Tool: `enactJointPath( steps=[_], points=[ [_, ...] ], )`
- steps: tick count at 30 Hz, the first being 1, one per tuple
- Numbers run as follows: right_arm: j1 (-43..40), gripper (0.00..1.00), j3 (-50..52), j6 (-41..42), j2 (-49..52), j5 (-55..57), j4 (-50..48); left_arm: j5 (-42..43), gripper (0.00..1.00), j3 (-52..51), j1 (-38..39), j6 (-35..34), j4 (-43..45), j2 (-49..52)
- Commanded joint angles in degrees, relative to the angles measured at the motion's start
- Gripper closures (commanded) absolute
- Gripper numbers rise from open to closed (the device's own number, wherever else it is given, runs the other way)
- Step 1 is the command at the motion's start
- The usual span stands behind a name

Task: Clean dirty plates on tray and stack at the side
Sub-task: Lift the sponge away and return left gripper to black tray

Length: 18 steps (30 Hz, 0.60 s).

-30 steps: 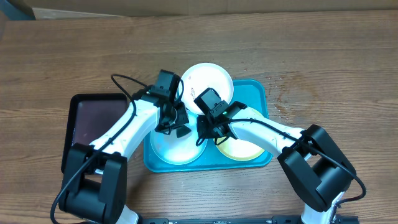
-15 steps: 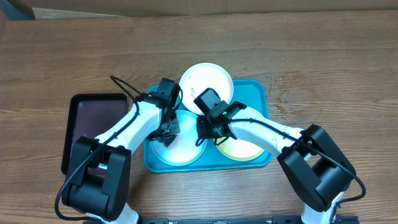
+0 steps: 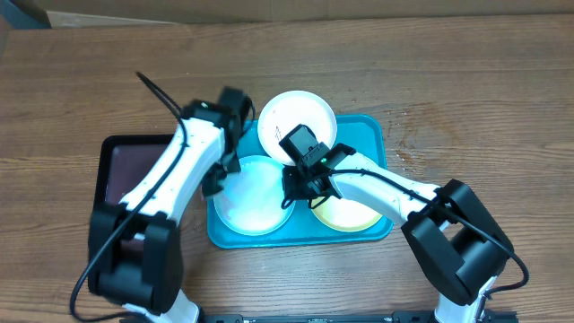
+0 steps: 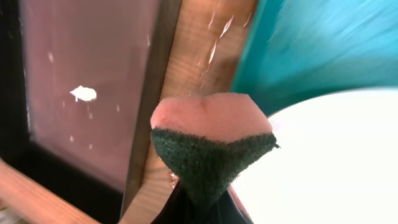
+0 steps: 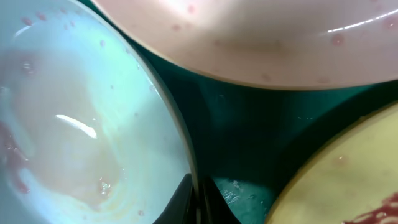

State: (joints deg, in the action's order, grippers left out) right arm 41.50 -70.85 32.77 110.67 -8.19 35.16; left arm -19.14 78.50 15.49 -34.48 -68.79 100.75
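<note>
- Well, your left gripper (image 3: pixel 213 179) pinches a pink-and-green sponge (image 4: pixel 211 146); its fingers are almost cut off at the wrist view's bottom edge.
- Your right gripper (image 5: pixel 198 199) is narrowed onto the rim of the pale blue plate (image 3: pixel 256 202), which lies in the turquoise tray (image 3: pixel 372 135).
- That arm hides much of the yellow-green plate (image 3: pixel 354 215).
- Your white plate (image 3: pixel 300 121) overhangs the tray's far rim.
- Beside the tray sits a dark tray (image 3: pixel 126 170).

left arm (image 3: pixel 170 175): white rounded links, black joints | black cable (image 3: pixel 157 92): thin loop arching behind the jaws | right arm (image 3: pixel 381 184): white link, black boxy housing (image 3: pixel 299 144) just behind the jaws | base blocks (image 3: pixel 457 242): big, black, farthest from the jaws | jaws: black in both wrist views
</note>
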Motion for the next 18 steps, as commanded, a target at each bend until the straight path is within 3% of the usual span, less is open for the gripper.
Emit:
enactJointPath(
  steps=[1,7,13,18],
  points=[
    [-0.37,0.96,-4.72,-0.17,-5.11,0.2,1.33,6.27,0.96,5.42,-2.03,-1.29,-0.61,-8.94],
    [1.01,0.96,-13.62,-4.59,-8.98,14.43,14.12,8.09,0.96,5.92,-11.72,0.72,-2.82,-18.43],
    [5.38,0.96,-25.11,-7.74,-9.7,37.2,28.39,11.28,0.96,4.5,-25.22,2.47,-5.81,-18.38],
    [12.2,0.96,-30.1,-20.52,-9.7,51.8,31.43,18.95,0.96,1.49,-33.09,5.68,-4.22,-17.16]
  ],
)
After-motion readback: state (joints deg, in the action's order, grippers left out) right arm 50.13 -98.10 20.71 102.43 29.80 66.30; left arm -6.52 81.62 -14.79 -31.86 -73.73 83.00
